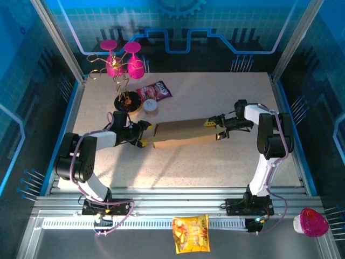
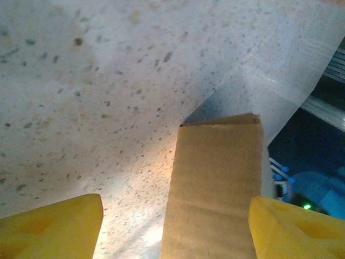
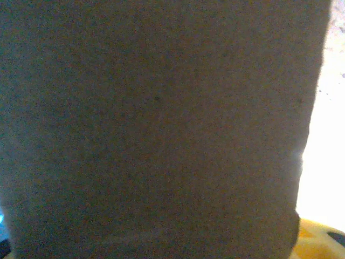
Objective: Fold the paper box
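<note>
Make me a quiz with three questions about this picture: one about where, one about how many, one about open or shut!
1. Where is the box?
A on the rail
B between the left claw and right claw
C on the floor

2. How many pink glasses are at the back?
A one
B two
C four

3. The left claw is:
A open
B shut
C holding a bag

Answers:
1 B, a claw sits at each end of it.
2 B, two pink ones are side by side.
3 A, its yellow fingers are apart with the box between them.
</note>
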Robot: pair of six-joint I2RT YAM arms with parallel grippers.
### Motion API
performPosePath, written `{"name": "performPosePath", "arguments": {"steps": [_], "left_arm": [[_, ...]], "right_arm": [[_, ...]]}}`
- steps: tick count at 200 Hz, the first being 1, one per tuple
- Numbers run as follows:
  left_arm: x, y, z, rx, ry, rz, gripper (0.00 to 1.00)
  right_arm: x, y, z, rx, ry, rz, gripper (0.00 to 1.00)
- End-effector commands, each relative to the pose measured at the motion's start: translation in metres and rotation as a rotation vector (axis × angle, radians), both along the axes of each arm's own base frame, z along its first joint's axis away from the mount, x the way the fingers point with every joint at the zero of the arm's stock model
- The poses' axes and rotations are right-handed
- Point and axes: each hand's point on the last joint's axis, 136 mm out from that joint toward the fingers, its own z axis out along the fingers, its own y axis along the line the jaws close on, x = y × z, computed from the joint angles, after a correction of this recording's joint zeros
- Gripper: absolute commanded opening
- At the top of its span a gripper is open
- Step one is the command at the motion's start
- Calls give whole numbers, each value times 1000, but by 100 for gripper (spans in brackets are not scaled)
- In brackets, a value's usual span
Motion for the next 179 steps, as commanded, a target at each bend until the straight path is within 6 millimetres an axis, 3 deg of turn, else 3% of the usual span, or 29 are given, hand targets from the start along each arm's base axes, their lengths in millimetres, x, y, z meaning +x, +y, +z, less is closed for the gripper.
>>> {"name": "performPosePath", "arguments": {"steps": [1, 33, 63, 123, 179], "left_arm": [[4, -17, 6, -134, 57, 54, 72], [-6, -26, 2, -192, 166, 131, 72], [-1, -28, 15, -228, 162, 182, 73], [3, -63, 27, -346, 194, 212, 72], [9, -74, 42, -363, 172, 220, 71]], "right_arm": [[-5, -5, -3, -28, 69, -30, 51], [-4, -5, -7, -23, 87, -36, 50], [-4, -9, -13, -7, 111, -63, 50], [-3, -10, -18, 8, 155, -87, 49], [-2, -12, -23, 8, 171, -97, 48]]}}
